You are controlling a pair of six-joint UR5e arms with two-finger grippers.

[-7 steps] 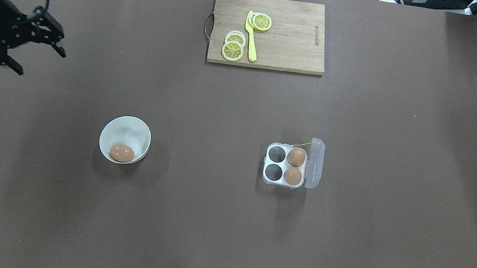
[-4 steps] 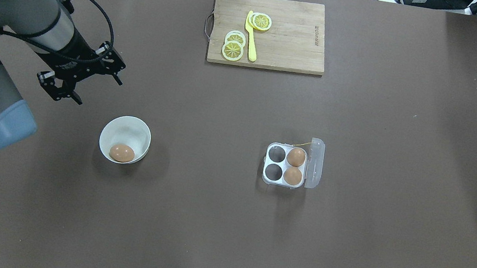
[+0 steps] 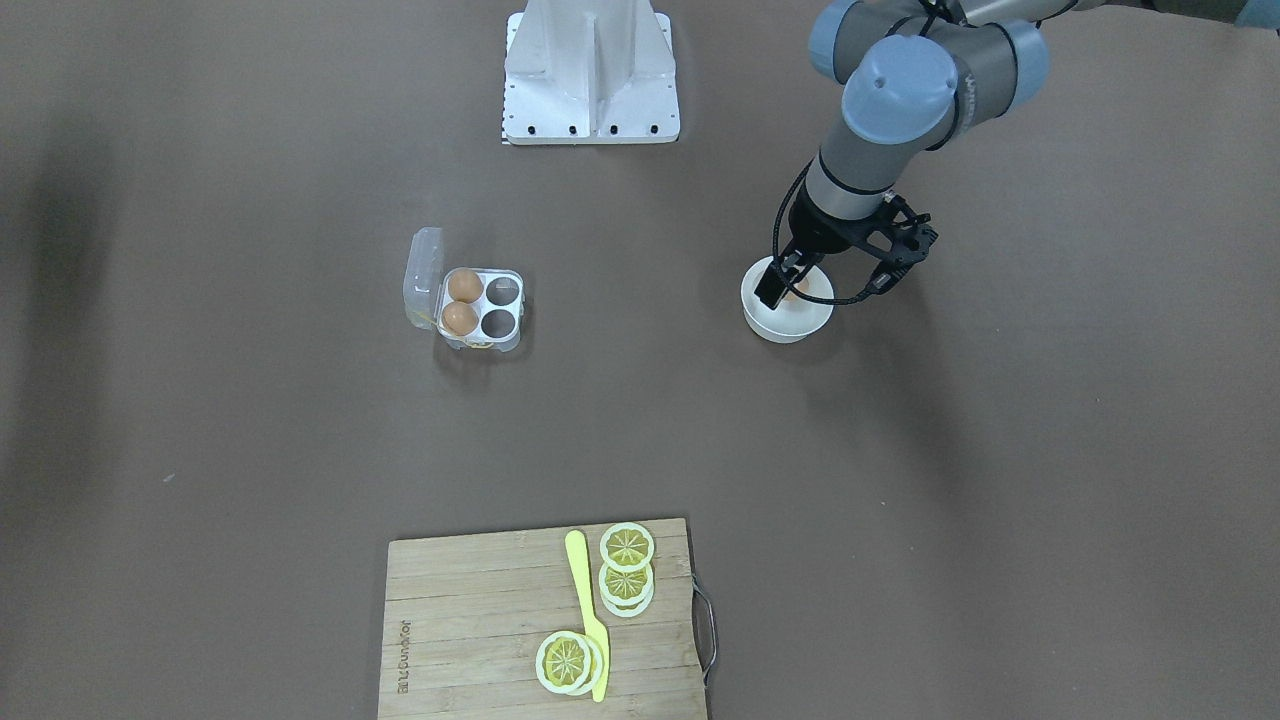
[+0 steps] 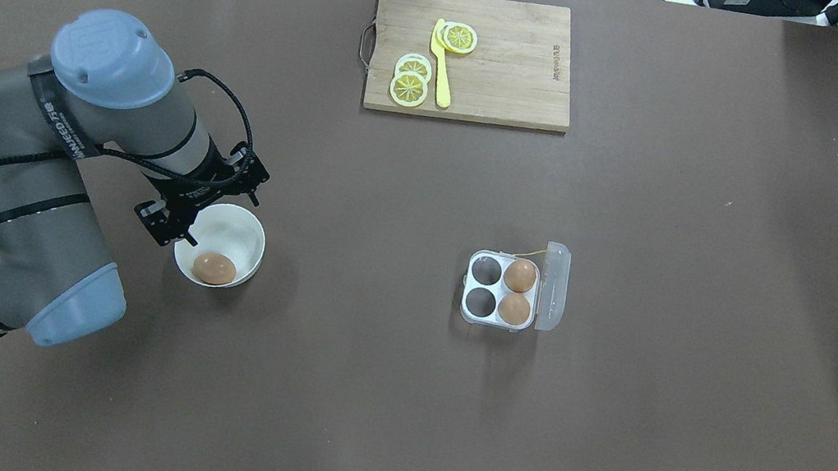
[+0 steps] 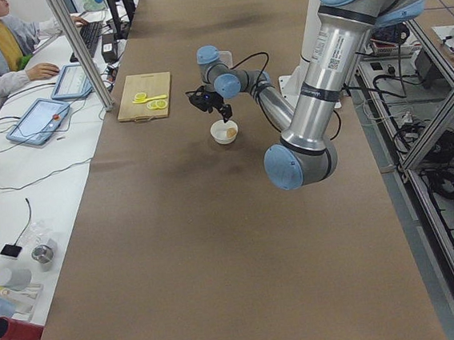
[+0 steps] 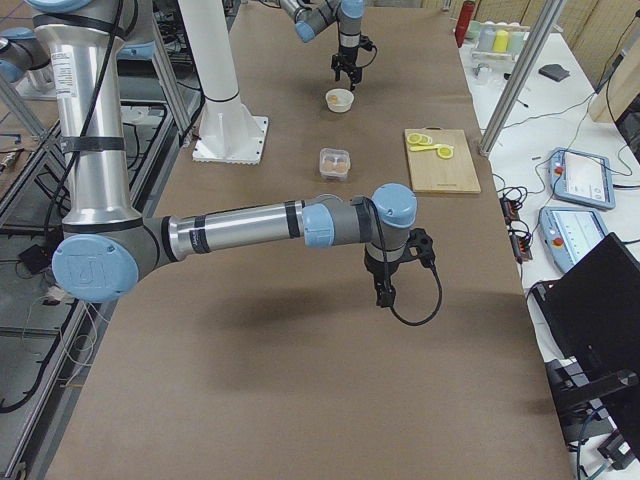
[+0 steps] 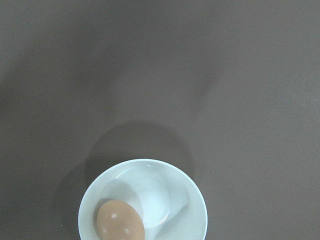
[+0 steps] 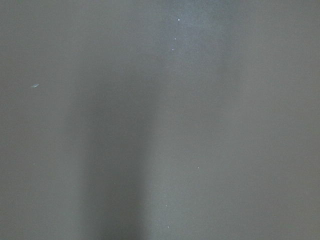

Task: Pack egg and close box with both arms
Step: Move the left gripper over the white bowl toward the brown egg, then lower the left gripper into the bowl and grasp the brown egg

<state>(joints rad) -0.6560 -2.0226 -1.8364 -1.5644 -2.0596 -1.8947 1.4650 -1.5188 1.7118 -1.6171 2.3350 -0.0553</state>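
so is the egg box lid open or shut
Open. The clear lid is swung back beside the box, leaving all four cups uncovered.

Lettering on the board and the arm, none of it clear enough to spell out

We find a dark brand stamp point(image 4: 556, 52) burned sideways near the right edge of the wooden cutting board point(image 4: 493, 72). It shows again in the front-facing view, but we cannot spell its letters in either. White maker's lettering point(image 4: 60, 125) runs along a black band on the left arm point(image 4: 55, 223), and similar lettering sits on that arm's upright tube in the left side view. Both are too small for us to read. The pale blue joint cap point(image 4: 102, 51) carries a raised mark we cannot make out.
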